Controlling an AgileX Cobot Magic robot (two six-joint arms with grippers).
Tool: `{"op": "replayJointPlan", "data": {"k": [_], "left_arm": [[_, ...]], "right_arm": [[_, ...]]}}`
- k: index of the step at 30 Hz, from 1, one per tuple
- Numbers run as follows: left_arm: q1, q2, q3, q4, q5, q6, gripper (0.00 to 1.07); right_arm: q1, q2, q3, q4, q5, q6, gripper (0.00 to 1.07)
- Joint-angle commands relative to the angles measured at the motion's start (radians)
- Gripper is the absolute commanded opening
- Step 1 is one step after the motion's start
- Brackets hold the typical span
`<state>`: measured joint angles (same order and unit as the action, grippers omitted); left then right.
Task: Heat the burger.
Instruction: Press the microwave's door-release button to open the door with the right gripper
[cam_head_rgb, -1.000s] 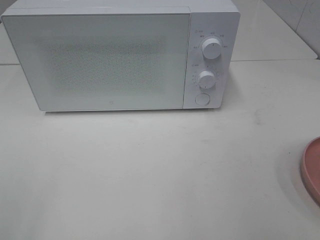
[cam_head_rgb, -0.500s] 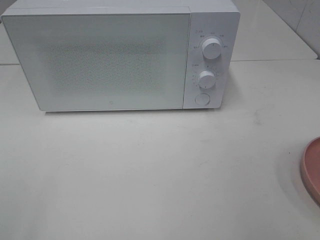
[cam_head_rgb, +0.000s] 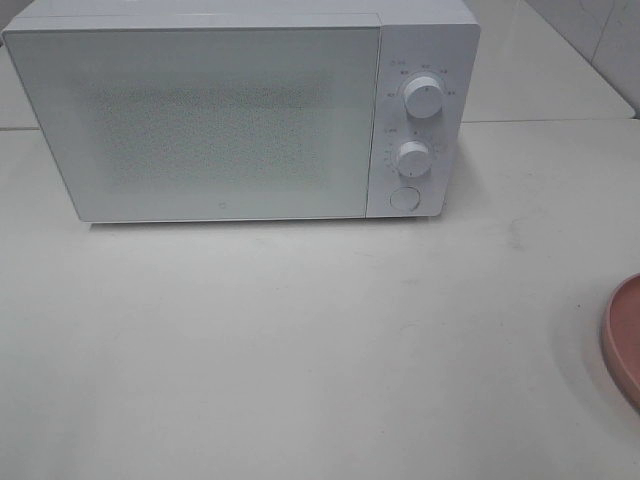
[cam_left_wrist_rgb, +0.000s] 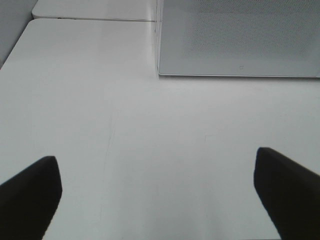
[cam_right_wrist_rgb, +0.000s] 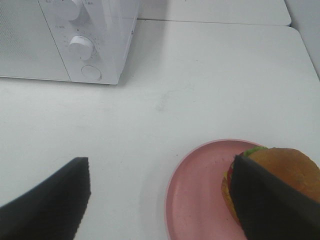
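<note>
The burger (cam_right_wrist_rgb: 287, 172), with a brown bun and a green and red edge, sits on a round pink plate (cam_right_wrist_rgb: 200, 192) in the right wrist view. My right gripper (cam_right_wrist_rgb: 161, 167) hovers open over the plate's near side. One of its dark fingers (cam_right_wrist_rgb: 270, 205) covers part of the burger, and nothing is gripped. The white microwave (cam_head_rgb: 200, 115) stands at the back of the table with its door shut. In front of the door's lower corner, my left gripper (cam_left_wrist_rgb: 155, 157) stands open over bare table. The high view shows no gripper and no burger.
Two round knobs (cam_head_rgb: 424, 98) and a round button (cam_head_rgb: 403, 198) sit on the microwave's right panel. Only the pink plate's rim (cam_head_rgb: 625, 340) shows, at the right edge of the high view. A seam between tables runs behind the microwave.
</note>
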<state>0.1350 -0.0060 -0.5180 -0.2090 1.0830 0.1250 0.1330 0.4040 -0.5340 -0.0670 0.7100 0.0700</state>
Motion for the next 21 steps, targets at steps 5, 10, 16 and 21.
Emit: {"op": "replayJointPlan", "data": {"k": [5, 10, 16, 21], "left_arm": [[0.003, -0.025, 0.002, -0.001, -0.015, 0.001, 0.98], [0.003, -0.025, 0.002, -0.001, -0.015, 0.001, 0.98], [0.003, -0.025, 0.002, -0.001, -0.015, 0.001, 0.98], [0.003, -0.025, 0.002, -0.001, -0.015, 0.001, 0.98]], "right_arm": [[-0.002, 0.104, -0.005, 0.001, -0.135, 0.006, 0.76], [-0.002, 0.159, -0.005, 0.001, -0.212, 0.006, 0.76], [-0.002, 0.228, -0.005, 0.001, -0.299, 0.006, 0.76], [-0.002, 0.283, -0.005, 0.001, -0.354, 0.006, 0.76]]}}
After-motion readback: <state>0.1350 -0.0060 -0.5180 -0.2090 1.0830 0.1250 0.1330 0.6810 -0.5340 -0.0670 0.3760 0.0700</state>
